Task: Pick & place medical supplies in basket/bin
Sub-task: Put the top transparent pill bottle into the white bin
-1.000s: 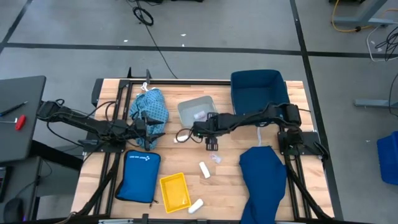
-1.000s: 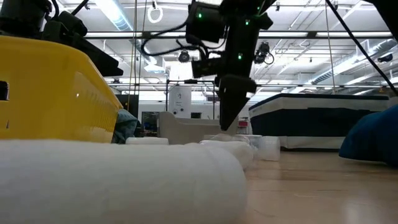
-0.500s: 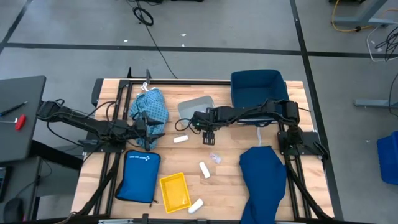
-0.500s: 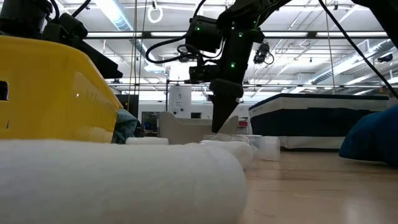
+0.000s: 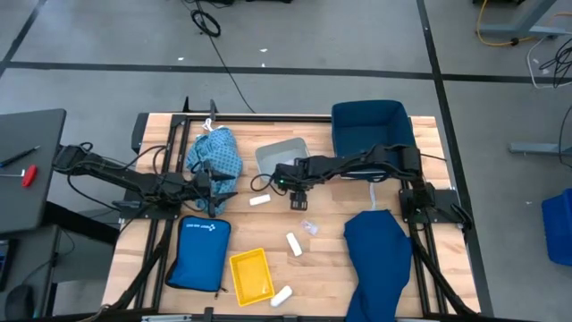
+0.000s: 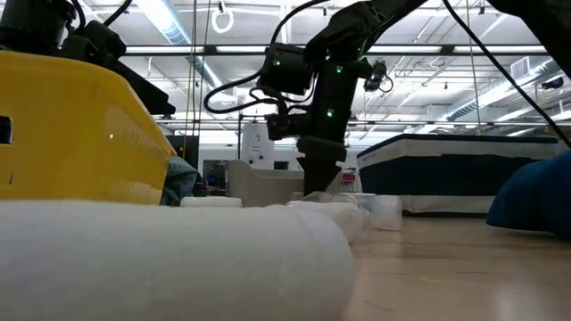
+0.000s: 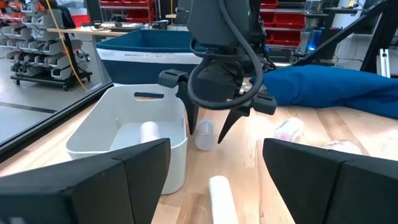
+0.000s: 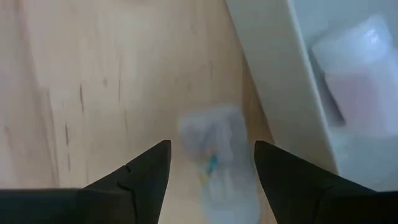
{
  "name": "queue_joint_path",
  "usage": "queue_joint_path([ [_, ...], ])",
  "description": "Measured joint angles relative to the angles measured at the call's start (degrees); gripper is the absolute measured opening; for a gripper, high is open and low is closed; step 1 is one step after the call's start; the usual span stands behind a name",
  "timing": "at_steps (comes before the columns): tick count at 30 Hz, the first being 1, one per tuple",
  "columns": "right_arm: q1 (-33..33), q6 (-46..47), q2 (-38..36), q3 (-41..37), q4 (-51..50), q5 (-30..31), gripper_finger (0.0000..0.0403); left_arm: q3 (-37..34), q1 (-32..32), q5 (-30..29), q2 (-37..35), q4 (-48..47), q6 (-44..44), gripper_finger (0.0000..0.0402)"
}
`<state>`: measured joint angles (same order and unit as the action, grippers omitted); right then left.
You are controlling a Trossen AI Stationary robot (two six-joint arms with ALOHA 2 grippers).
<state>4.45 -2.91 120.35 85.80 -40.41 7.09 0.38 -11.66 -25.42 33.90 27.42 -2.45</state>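
My right gripper [image 7: 206, 138] points down, open, just beside the grey bin [image 5: 283, 157]. Its fingers stand on either side of a tiny clear vial [image 8: 214, 155] that stands on the wood against the bin's wall, and they do not touch it. A capped vial [image 7: 149, 132] lies inside the bin. White rolls [image 5: 259, 200] [image 5: 293, 243] [image 5: 281, 295] and another vial [image 5: 309, 227] lie on the table. The navy cloth [image 5: 377, 259] drapes over the near right edge. My left gripper [image 5: 213, 191] waits open by the light blue patterned cloth [image 5: 216, 156].
A navy bin [image 5: 371, 130] stands at the far right. A yellow tray [image 5: 250, 273] and the flat blue pouch [image 5: 198, 253] lie near the near edge. Bare wood shows between the grey bin and the rolls.
My right gripper has moved a little toward the far edge, closer to the grey bin, and has come down over the vial. The white roll left of it now lies uncovered on the wood.
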Motion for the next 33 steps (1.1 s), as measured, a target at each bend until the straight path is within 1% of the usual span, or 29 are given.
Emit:
queue_joint_path([
  [2,-0.07,-0.4,0.46,0.0,-0.09,0.05,0.0237,-0.02,0.02,-0.01,-0.01,0.12,-0.06,0.0261],
  [4,-0.33,-0.59,0.53,-0.02,-0.16,0.06,0.0222,0.0,0.01,0.01,0.01,0.02,-0.08,0.0261],
  [6,-0.8,-0.84,0.6,0.0,0.18,0.27,0.0198,0.0,0.0,-0.01,-0.01,0.09,-0.08,0.0261],
  [10,-1.86,-0.99,0.64,0.04,0.12,0.65,0.0136,0.0,0.0,-0.01,0.0,0.02,-0.05,0.0261],
  [11,-2.2,-0.99,0.64,0.04,0.13,0.65,0.0129,-0.02,0.02,-0.01,0.0,0.03,-0.02,0.0261],
  [18,-4.72,-0.85,0.45,0.04,0.0,0.2,0.0129,0.0,0.0,-0.01,-0.01,0.02,0.04,0.0261],
  [22,-6.18,-1.26,-0.46,0.0,2.06,-1.82,0.0129,0.0,0.0,-0.01,-0.01,0.15,0.08,0.0261],
  [26,-7.46,-3.26,-1.2,0.0,8.49,-6.76,0.0129,0.0,0.0,-0.01,0.01,0.11,0.06,0.0261],
  [33,-8.17,-5.46,-1.33,0.0,25.19,-15.69,0.0129,0.0,0.0,-0.01,-0.01,0.15,0.06,0.0261],
])
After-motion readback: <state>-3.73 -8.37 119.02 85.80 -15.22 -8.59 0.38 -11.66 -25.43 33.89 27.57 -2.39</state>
